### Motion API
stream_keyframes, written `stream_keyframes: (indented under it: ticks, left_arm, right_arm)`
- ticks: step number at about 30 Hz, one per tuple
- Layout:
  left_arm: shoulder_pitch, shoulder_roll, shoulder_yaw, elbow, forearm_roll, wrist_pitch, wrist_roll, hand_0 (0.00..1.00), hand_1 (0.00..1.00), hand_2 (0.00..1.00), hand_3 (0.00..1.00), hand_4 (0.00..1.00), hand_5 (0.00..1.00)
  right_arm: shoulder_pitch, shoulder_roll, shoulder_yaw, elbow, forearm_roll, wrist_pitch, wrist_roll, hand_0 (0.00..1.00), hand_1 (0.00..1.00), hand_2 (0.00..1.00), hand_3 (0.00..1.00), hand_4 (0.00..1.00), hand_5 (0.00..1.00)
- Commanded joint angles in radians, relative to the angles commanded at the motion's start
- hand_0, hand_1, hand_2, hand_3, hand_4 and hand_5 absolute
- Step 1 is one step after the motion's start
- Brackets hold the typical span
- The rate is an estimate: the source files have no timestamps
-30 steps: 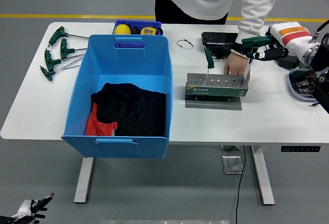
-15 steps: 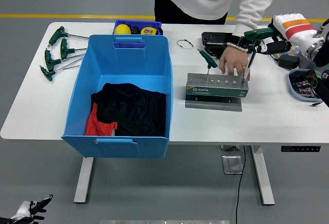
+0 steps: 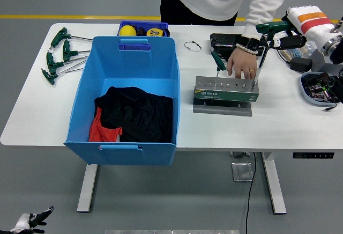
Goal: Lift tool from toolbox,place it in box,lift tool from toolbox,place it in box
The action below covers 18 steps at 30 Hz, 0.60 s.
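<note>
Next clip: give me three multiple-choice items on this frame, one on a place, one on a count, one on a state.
1. Where does the person's hand rest?
A. on the tool holder
B. in the blue bin
C. on the yellow ball

2. How many green-handled tools stand in the holder?
A. none
B. two
C. five

3. What is the right hand doing?
A. hanging open
B. gripping a tool's handle
C. holding cloth

A: the person's hand lies on the tool holder.
B: one tool at its left, another at its right.
B: the right hand grips the right one's green handle.
</note>
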Motion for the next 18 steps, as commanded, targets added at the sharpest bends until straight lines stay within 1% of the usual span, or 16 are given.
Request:
stream_keyframes:
  ticks: [5, 10, 18]
  left_arm:
    - [0.004, 0.001, -0.004, 0.000, 0.004, -0.001, 0.001, 0.611, 0.551, 0.666, 0.701, 0.741, 0.713]
    - [0.008, 0.004, -0.014, 0.000, 0.015, -0.002, 0.003, 0.611, 0.546, 0.665, 0.702, 0.742, 0.714]
    - [0.012, 0.007, -0.032, 0.000, 0.033, -0.002, 0.006, 0.615, 0.540, 0.665, 0.702, 0.742, 0.713]
  right_arm:
    - [0.008, -0.015, 0.010, 0.031, -0.004, 0.001, -0.001, 0.036, 0.002, 0.002, 0.002, 0.998, 0.742]
    - [0.021, -0.037, 0.036, 0.073, -0.025, -0.001, -0.031, 0.036, 0.002, 0.002, 0.002, 0.998, 0.746]
    - [0.045, -0.066, 0.056, 0.121, -0.027, 0.004, -0.039, 0.036, 0.002, 0.002, 0.002, 0.998, 0.744]
